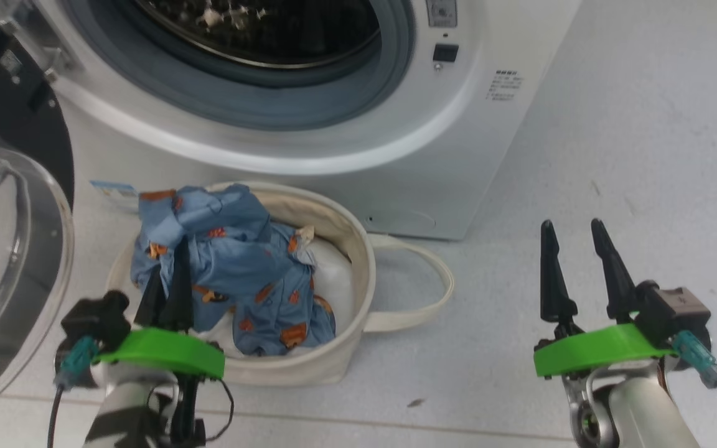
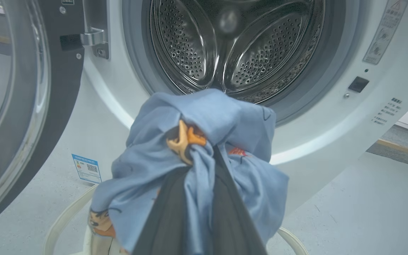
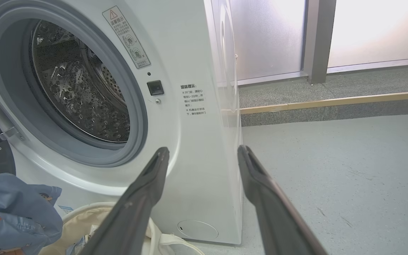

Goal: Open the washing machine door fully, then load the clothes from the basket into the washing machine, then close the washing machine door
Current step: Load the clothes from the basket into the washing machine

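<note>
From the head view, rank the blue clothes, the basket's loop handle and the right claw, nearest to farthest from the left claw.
1. blue clothes, pinched in the left claw.
2. loop handle, lying right of the basket.
3. right claw, far right, open.

Floor bears basket, apparently washing machine too.

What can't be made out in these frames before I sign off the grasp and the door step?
- Left gripper: the tips of its jaws, buried in the clothes, left wrist view.
- Basket: what lies at the bottom, covered by the blue fabric, head view.
- Washing machine door: cut off by the left edge, head view; its full swing is unclear.
- Blue label sticker: print too small, left wrist view.
</note>
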You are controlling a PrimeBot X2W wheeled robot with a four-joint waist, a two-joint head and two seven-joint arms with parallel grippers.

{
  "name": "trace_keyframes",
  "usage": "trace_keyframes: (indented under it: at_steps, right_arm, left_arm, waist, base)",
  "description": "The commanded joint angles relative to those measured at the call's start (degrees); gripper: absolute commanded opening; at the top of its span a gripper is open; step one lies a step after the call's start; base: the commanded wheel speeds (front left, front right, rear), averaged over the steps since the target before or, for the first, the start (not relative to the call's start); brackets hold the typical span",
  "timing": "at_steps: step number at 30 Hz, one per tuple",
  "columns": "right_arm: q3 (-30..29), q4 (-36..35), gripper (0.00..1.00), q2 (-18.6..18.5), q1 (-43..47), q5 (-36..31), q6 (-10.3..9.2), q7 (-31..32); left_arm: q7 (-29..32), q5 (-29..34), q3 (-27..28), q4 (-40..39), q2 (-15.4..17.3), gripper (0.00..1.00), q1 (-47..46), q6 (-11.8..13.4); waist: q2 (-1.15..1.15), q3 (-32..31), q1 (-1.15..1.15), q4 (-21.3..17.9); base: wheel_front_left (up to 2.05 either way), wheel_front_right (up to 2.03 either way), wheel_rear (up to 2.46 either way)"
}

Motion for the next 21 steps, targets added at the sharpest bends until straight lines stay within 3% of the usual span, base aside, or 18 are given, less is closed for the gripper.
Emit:
trace_keyframes:
  at_steps: [1,7,12,21]
  right_arm:
    - [1.43,-1.48,1.00,-0.13,0.96,0.55,0.01,-0.45]
    - [1.05,-1.82,1.00,-0.13,3.95,2.35,0.01,-0.45]
    - [1.28,-1.77,1.00,-0.13,5.79,2.96,0.01,-0.45]
    - [1.52,-2.07,1.00,-0.13,6.20,3.27,0.01,-0.45]
  left_arm:
    - [-0.68,0.83,3.24,-4.08,0.32,0.00,1.80,-0.76]
    - [-0.68,1.82,6.26,-11.30,-1.23,0.00,8.98,-3.27]
    - [-0.68,0.70,8.25,-15.48,-1.55,0.00,13.68,-3.80]
    - [-0.69,0.03,6.91,-17.02,-1.59,0.00,15.44,-4.15]
  waist:
    - [0.00,-4.31,0.02,0.60]
    - [0.00,-8.93,0.02,1.06]
    - [0.00,-11.35,0.02,0.95]
    - [0.00,-11.04,0.02,0.72]
  base:
    - [0.00,0.00,0.00]
    - [0.00,0.00,0.00]
    - [0.00,0.00,0.00]
    - [0.00,0.00,0.00]
